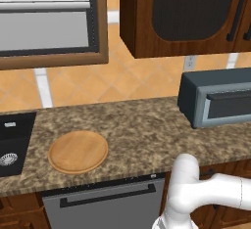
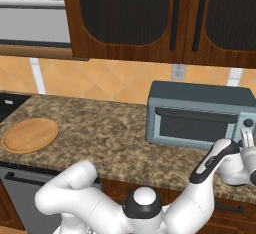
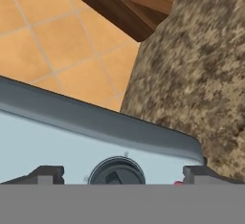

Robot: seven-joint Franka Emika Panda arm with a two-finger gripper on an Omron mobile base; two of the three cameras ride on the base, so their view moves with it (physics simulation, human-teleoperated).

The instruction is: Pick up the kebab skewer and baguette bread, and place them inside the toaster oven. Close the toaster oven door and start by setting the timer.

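Blue-grey toaster oven [image 2: 200, 115], door [image 2: 195, 125] closed; gripper [image 3: 119, 175] wide open, empty, straddling timer knob [image 3: 116, 173].

The toaster oven [image 2: 200, 117] stands on the counter [image 2: 110, 138] at the right of the right base view, against the tiled wall, under the wall cabinets [image 2: 150, 18]. The round wooden board [image 1: 78, 151] lies on the counter far left, beside the sink [image 1: 14, 142]. The gripper [image 2: 247, 140] sits before the oven's right end, at its timer dial [image 3: 116, 172].

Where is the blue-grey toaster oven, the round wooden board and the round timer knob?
blue-grey toaster oven [image 2: 200, 120]: right base view, on its closed front door.
round wooden board [image 1: 78, 151]: left base view, middle of its flat top.
round dark timer knob [image 3: 116, 172]: hand view, on the knob's face.
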